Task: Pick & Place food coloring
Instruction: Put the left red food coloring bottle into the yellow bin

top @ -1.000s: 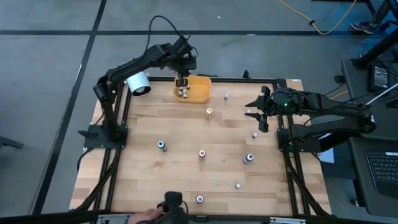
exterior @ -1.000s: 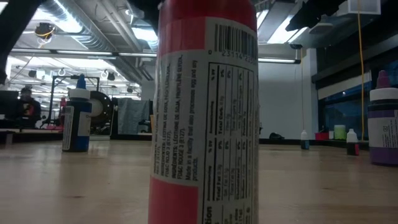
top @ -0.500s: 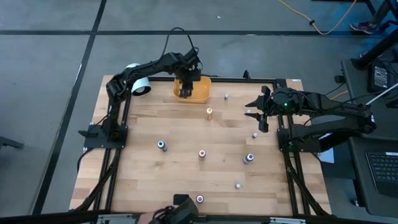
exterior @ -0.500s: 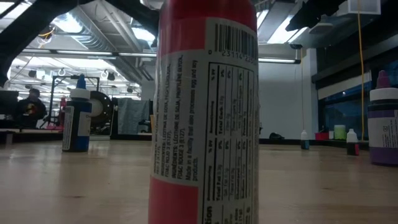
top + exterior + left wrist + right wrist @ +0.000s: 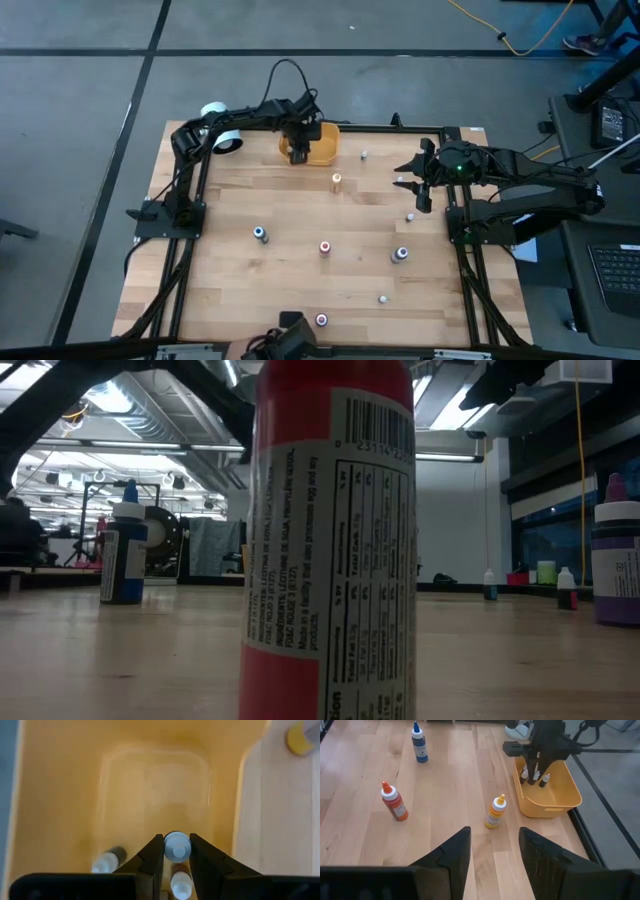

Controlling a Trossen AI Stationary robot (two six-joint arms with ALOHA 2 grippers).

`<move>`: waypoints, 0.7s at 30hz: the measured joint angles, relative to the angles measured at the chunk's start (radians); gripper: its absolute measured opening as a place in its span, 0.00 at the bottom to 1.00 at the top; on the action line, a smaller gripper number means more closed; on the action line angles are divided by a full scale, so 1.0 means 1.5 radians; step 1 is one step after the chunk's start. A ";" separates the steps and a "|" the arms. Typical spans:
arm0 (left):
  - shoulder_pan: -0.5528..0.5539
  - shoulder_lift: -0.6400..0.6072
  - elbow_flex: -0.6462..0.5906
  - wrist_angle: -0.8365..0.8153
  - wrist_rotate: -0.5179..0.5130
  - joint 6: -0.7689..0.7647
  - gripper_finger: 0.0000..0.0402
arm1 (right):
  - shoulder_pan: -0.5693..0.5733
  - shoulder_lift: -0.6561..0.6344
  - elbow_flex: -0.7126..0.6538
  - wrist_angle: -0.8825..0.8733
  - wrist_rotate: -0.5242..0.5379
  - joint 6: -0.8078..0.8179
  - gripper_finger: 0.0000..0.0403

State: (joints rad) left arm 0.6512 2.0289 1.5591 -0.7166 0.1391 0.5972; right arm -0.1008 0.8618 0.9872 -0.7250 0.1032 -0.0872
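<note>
left wrist view: left gripper (image 5: pixel 176 851) clamped on white-capped bottle (image 5: pixel 176 845) inside yellow bin (image 5: pixel 60 795); right gripper (image 5: pixel 492 851) w/ fingers apart, well away from bin.

Low view, level with the wooden tabletop (image 5: pixel 120 660). A red food coloring bottle (image 5: pixel 330 540) fills the centre of the frame, top to bottom, its white label bearing a barcode at upper right and a nutrition panel beneath (most of the print too small to read). At left stands a blue bottle (image 5: pixel 123 545) with a blue dropper tip. At the right edge a purple bottle (image 5: pixel 615 555) is cut off by the frame. Between centre and right, farther back, stand two small bottles: a dark-bodied bottle (image 5: pixel 490 585) and a white-capped bottle (image 5: pixel 566 588). Behind the table, a room with ceiling lights (image 5: pixel 470 400) and a white wall (image 5: pixel 455 520).
</note>
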 joint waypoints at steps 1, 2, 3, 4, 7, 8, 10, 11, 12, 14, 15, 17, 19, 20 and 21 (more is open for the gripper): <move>0.002 0.000 -0.005 0.005 -0.003 0.000 0.19 | 0.000 0.000 0.000 0.000 0.000 0.000 0.42; 0.004 0.000 -0.010 0.011 -0.005 0.000 0.19 | 0.000 0.000 0.000 0.000 0.000 0.000 0.42; 0.005 0.000 -0.017 0.018 -0.009 0.000 0.19 | 0.000 0.000 0.000 0.000 0.000 0.000 0.42; 0.006 0.000 -0.024 0.022 -0.009 0.000 0.20 | 0.000 0.000 0.000 0.000 0.000 0.000 0.42; 0.012 0.000 -0.035 0.032 -0.010 0.000 0.20 | 0.000 0.000 0.000 0.000 0.000 0.000 0.42; 0.014 0.000 -0.039 0.038 -0.010 0.000 0.20 | 0.000 0.000 0.000 0.000 0.000 0.000 0.42; 0.014 0.000 -0.049 0.044 -0.010 0.000 0.20 | 0.000 0.000 0.000 0.000 0.000 0.000 0.42; 0.014 0.000 -0.051 0.044 -0.010 0.000 0.20 | 0.000 0.000 0.000 0.000 0.000 0.000 0.42; 0.014 0.000 -0.051 0.048 -0.010 0.002 0.20 | 0.000 0.000 0.000 0.000 0.000 0.000 0.42; 0.014 0.000 -0.051 0.054 -0.009 0.005 0.20 | 0.000 0.000 0.000 0.000 0.000 0.000 0.42; 0.014 0.000 -0.051 0.055 -0.009 0.005 0.20 | 0.000 0.000 0.000 0.000 0.000 0.000 0.42; 0.014 0.004 -0.051 0.065 -0.009 0.005 0.20 | 0.000 0.000 0.000 0.000 0.000 0.000 0.42; 0.014 0.007 -0.051 0.064 -0.010 0.005 0.20 | 0.000 0.000 0.000 0.000 0.000 0.000 0.42; 0.014 0.010 -0.051 0.066 -0.012 0.006 0.20 | 0.000 0.000 0.000 0.000 0.000 0.000 0.42; 0.014 0.012 -0.051 0.071 -0.014 0.006 0.20 | 0.000 0.000 0.000 0.000 0.000 0.000 0.42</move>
State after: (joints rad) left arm 0.6727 2.0475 1.4830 -0.6106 0.1176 0.6067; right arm -0.1009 0.8619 0.9871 -0.7249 0.1032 -0.0872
